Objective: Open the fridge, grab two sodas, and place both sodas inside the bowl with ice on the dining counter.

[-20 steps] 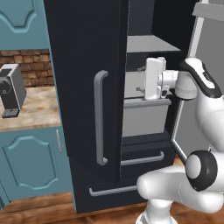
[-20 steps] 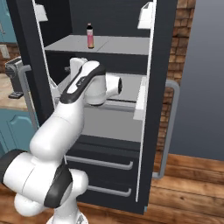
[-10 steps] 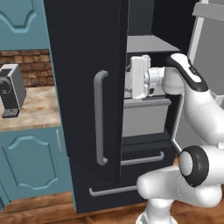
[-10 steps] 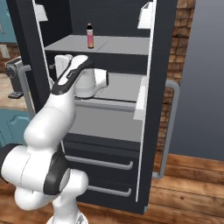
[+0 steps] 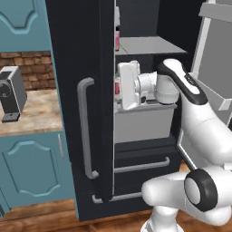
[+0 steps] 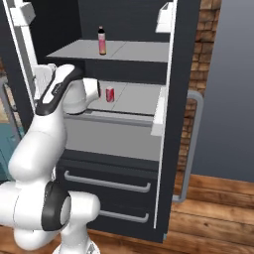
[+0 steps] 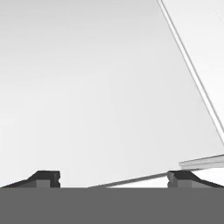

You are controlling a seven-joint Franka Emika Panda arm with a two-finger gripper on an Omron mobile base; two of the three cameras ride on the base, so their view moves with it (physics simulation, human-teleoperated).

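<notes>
Filling the middle of both base views stands a tall black fridge with its right door swung open, grey shelves inside and two drawers with grey bar handles below. Its left door is partly open, with a long grey vertical handle. Left of it, teal cabinets carry a beige worktop with a dark appliance. A white arm reaches into the fridge at the middle shelf. Its claw is spread wide and empty, facing a pale grey inner surface. On the upper shelf stands a slim pink-red bottle. On the middle shelf stands a short red can, just beside the arm's wrist.
</notes>
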